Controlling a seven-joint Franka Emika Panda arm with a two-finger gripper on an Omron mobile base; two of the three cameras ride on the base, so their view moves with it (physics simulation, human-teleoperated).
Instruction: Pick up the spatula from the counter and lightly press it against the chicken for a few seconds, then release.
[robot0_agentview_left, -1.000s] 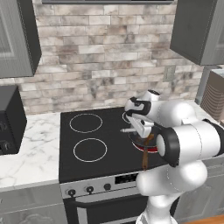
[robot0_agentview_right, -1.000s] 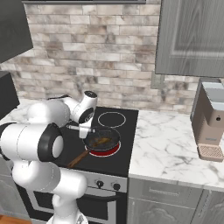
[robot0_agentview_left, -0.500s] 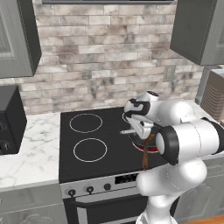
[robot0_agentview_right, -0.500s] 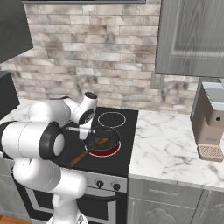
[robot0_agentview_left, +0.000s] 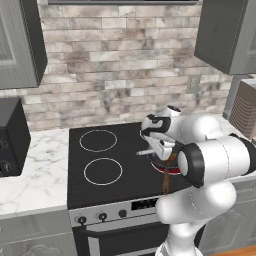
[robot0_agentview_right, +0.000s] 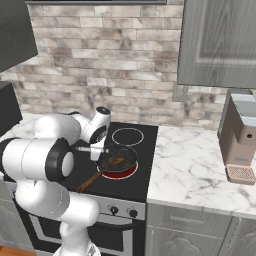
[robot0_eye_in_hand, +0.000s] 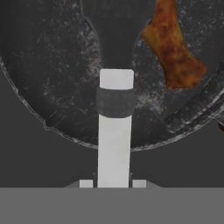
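My gripper (robot0_eye_in_hand: 113, 183) is shut on the pale handle of the spatula (robot0_eye_in_hand: 114, 131), whose dark blade reaches into the black pan (robot0_eye_in_hand: 52, 87). A browned piece of chicken (robot0_eye_in_hand: 173, 48) lies in the pan just right of the blade; its edge meets the blade's side, and I cannot tell whether the blade presses on it. In the left base view the gripper (robot0_agentview_left: 159, 146) hangs over the pan (robot0_agentview_left: 169, 165) on the stove's front right burner, with the silver spatula (robot0_agentview_left: 145, 152) handle sticking out left. In the right base view the gripper (robot0_agentview_right: 98, 150) is at the pan (robot0_agentview_right: 120, 156), with the chicken (robot0_agentview_right: 116, 162) inside.
The pan's brown wooden handle (robot0_agentview_right: 90, 180) points toward the stove's front edge. Two free burners (robot0_agentview_left: 102, 171) lie left of the pan. A black microwave (robot0_agentview_left: 10, 135) stands on the left counter, and a coffee machine (robot0_agentview_right: 240, 135) on the marble counter (robot0_agentview_right: 195, 170) to the right.
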